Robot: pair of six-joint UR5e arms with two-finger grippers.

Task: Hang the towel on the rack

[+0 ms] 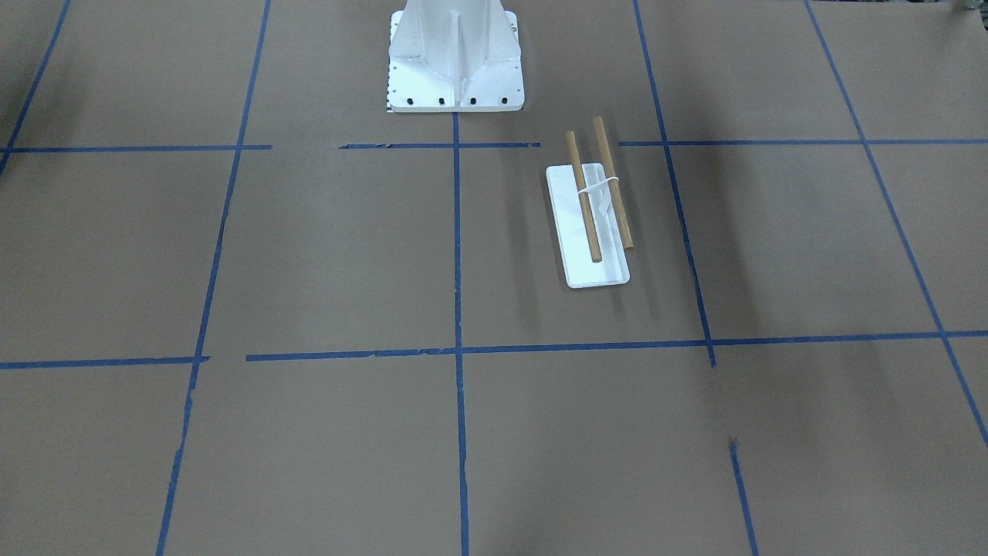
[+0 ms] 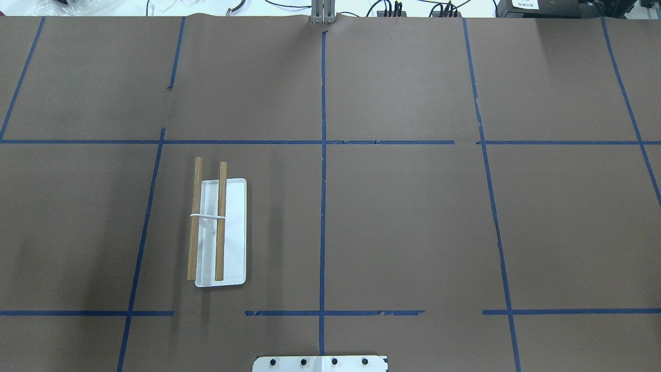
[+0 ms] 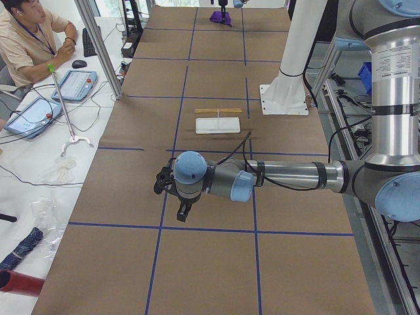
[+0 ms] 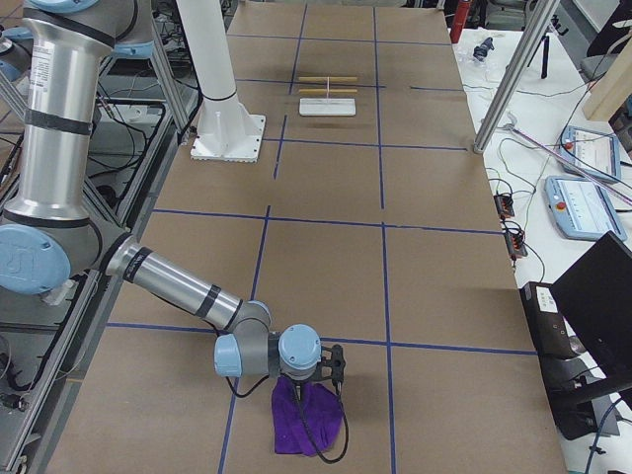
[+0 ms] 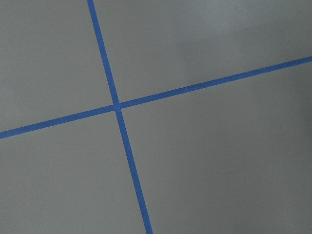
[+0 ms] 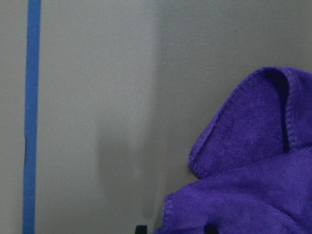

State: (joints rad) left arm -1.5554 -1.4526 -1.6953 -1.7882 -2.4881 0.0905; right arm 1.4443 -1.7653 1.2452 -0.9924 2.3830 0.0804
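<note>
One towel (image 4: 308, 420), deep purple, limp and creased. It lies bunched on the brown paper at the table's (image 4: 444, 296) end on my right side, beside a blue tape line (image 6: 32, 117). In my right wrist view one hemmed corner is folded over on itself. The overhead and front views do not show it.

One right gripper (image 4: 298, 390), mine, low over the towel's near edge, the arm stretched out along the table. Jaws: part open; only two dark specks show at the bottom edge of the wrist view.

One rack (image 2: 232, 232), white flat base, white upright, two wooden dowels (image 2: 221, 222) lying parallel. It stands on my left half of the table, well apart from the towel. Both dowels are bare.

One left gripper (image 3: 184, 211), mine, above a crossing of tape lines, nearer my left end than the rack is. Jaws: cannot be told from the side view.

One white pedestal (image 1: 455, 62), bolted, near the rack.
</note>
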